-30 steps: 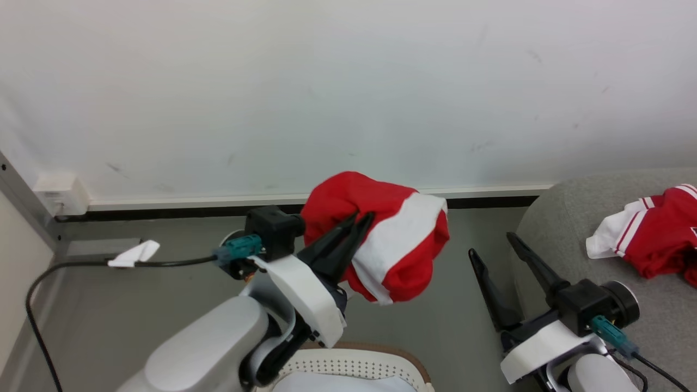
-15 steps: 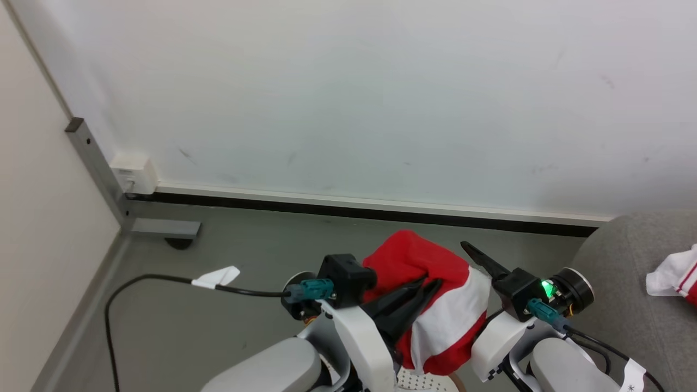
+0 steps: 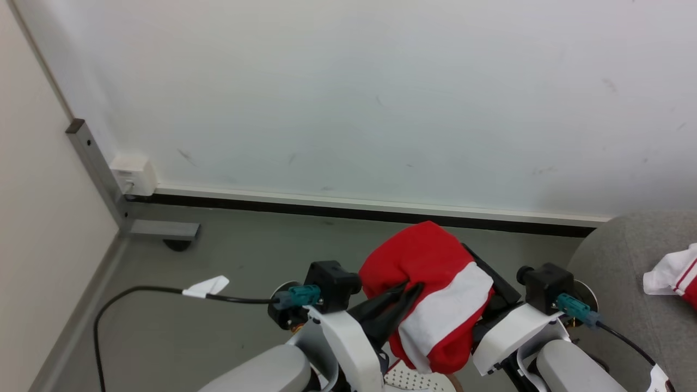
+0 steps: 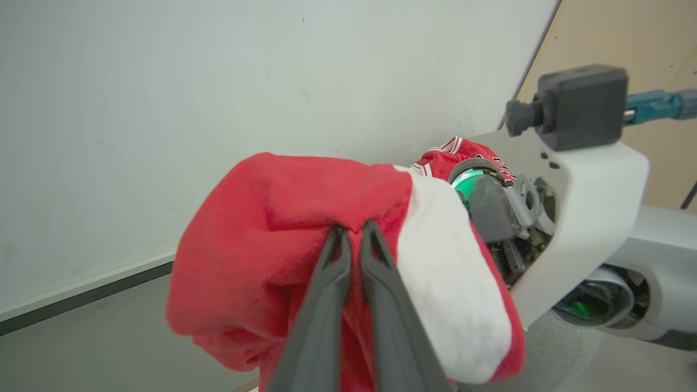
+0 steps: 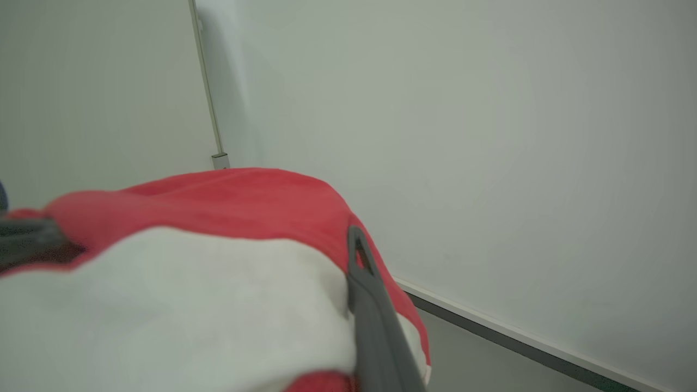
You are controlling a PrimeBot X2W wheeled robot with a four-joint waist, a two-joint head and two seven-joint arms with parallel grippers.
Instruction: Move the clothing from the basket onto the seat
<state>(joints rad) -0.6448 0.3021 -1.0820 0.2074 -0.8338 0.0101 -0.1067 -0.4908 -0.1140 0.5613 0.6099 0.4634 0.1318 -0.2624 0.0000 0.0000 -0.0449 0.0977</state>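
Clothing [image 3: 425, 283], a bunched red garment with a broad white panel, hangs in the air in the head view, clamped in the left gripper [image 3: 414, 285]. The basket [image 3: 408, 379] shows under it, and the right gripper [image 3: 487, 274] sits just behind it. A second red-and-white garment [image 3: 670, 275] lies on the seat [image 3: 615, 283], so two garments in all. Left wrist view: both fingers [image 4: 326, 305] pinch a red fold. Right wrist view: one finger [image 5: 373, 316] touches the cloth and the other is hidden, but that gripper is shut.

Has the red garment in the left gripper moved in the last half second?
Yes. In the head view the red garment has risen and shifted slightly right: its top now nearly reaches the black baseboard, which has stayed put.
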